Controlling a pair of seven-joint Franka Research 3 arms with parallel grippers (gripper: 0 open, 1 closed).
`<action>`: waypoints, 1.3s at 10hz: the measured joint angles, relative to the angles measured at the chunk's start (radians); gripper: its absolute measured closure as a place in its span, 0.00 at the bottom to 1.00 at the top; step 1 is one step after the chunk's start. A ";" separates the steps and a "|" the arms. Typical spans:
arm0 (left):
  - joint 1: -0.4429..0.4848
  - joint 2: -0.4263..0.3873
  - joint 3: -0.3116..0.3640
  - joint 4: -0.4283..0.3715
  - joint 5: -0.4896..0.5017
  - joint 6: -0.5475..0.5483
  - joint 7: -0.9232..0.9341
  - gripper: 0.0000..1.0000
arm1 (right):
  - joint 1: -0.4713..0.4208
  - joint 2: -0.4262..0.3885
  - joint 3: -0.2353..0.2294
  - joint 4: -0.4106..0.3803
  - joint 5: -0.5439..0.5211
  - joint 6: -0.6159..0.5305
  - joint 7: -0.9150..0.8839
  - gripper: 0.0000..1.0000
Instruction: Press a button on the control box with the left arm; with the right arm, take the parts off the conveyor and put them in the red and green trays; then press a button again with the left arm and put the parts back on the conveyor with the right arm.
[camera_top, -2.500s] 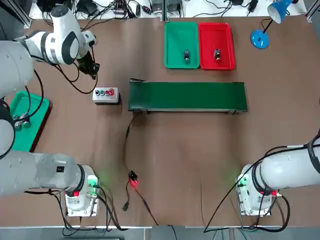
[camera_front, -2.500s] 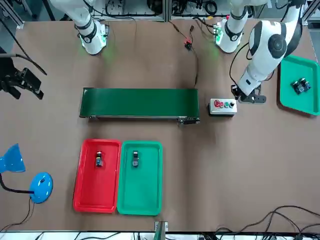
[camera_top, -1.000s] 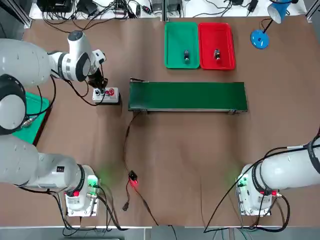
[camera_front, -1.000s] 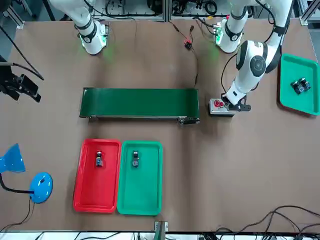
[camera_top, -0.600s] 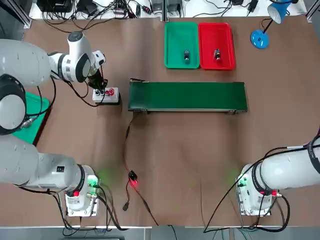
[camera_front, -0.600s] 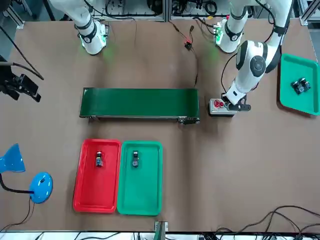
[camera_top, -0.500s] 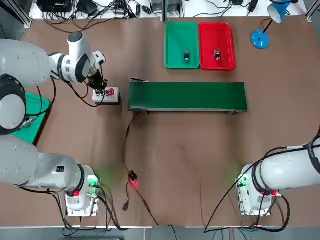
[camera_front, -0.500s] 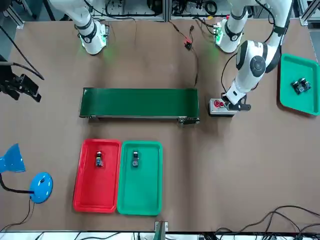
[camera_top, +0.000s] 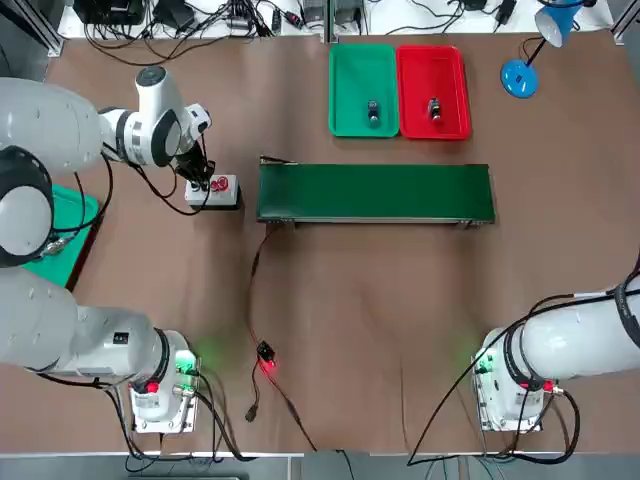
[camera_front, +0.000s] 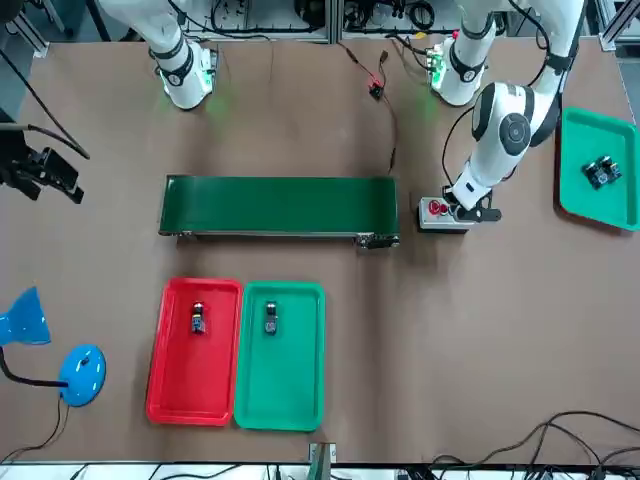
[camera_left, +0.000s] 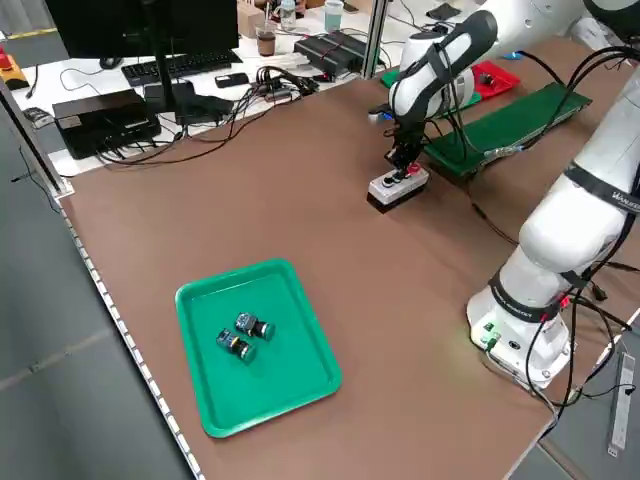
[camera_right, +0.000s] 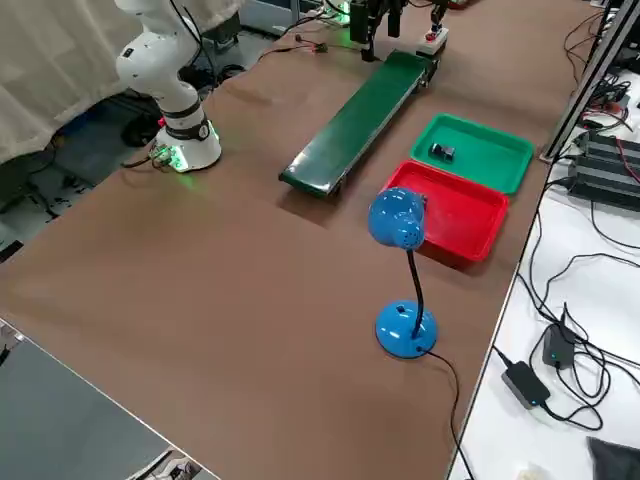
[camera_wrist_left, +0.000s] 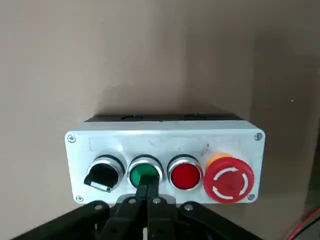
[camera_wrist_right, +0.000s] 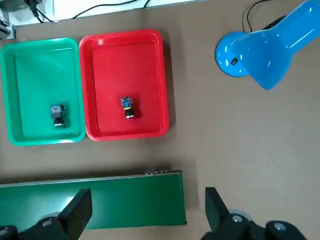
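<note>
Left hand (camera_wrist_left: 148, 192) pinched shut, holding nothing, tips on round green button (camera_wrist_left: 145, 172) of white rectangular box (camera_wrist_left: 162, 145); matte brown surface (camera_top: 380, 300). Right hand (camera_wrist_right: 145, 210) held wide open, empty.

The left arm (camera_front: 505, 125) bends down over the brown worktop (camera_front: 480, 330), its left pincer (camera_front: 462, 203) set on top of the control box (camera_front: 441, 214); the fingers look pressed together, though they are small here. Beside that pincer, toward the middle, lies the conveyor (camera_front: 280, 209), its belt bare. Beyond the belt from the arm bases sit the red tray (camera_front: 170, 400) and green tray (camera_front: 305, 400), touching side by side, each holding one small part. The right pincer (camera_front: 40, 170) hangs well apart, off the conveyor's other end.
</note>
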 joint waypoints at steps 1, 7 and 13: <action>0.000 0.000 0.000 0.000 0.000 0.001 0.000 0.99 | 0.000 0.000 0.000 0.000 0.000 0.000 0.000 0.00; 0.008 -0.005 0.006 0.172 0.000 -0.214 0.000 0.99 | 0.000 0.000 0.000 0.000 0.000 -0.001 0.000 0.00; 0.041 -0.021 0.079 0.599 0.000 -0.459 0.019 0.43 | 0.001 0.000 0.001 0.000 0.000 -0.001 0.001 0.00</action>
